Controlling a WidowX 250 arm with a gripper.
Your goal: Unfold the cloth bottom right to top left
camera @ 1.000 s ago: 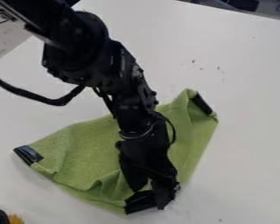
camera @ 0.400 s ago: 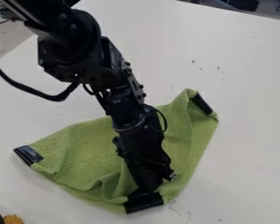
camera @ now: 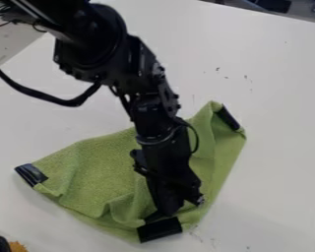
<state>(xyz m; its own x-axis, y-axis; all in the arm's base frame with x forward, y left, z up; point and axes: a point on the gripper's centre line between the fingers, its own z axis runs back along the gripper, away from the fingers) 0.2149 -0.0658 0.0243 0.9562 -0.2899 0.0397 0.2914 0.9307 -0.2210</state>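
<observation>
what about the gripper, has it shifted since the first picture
Yes, up the view: the gripper covered the right end of the green cloth's bottom black patch, which has barely moved, and now ends by its upper edge.

A soft-looking green cloth (camera: 101,165), matt and finely rough in its weave, lies under my black pincer (camera: 165,209), whose hard, plastic-looking casing is mostly matt, on a smooth white table (camera: 278,103) with a faint, even sheen. Black tape-like patches on the fabric's corners look smooth, the left one (camera: 31,174) glossy where light streaks its creases, the bottom one (camera: 159,230) duller, while my arm (camera: 98,59) shows dark, hard surfaces with low shine and a smooth, rubbery-looking cable (camera: 45,97).
</observation>
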